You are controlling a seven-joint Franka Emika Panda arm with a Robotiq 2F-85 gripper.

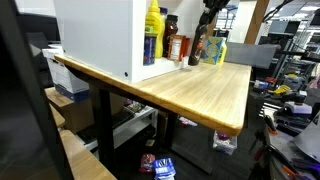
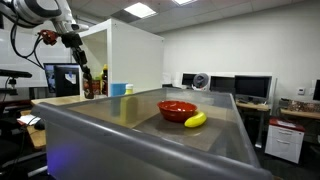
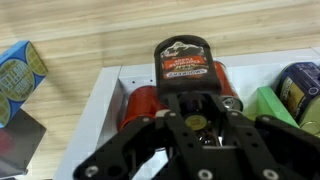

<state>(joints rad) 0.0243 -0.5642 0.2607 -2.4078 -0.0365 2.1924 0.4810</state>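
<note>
Clearly, the end effector was closed around a dark sauce bottle, gripping its sides. This bottle was held over the wooden table, near a white cabinet and a yellow bottle.

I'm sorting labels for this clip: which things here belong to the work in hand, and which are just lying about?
In hand: gripper; dark bottle it grips; white shelf below it.
Lying about: red bowl; banana; yellow bottle; wooden table.
</note>
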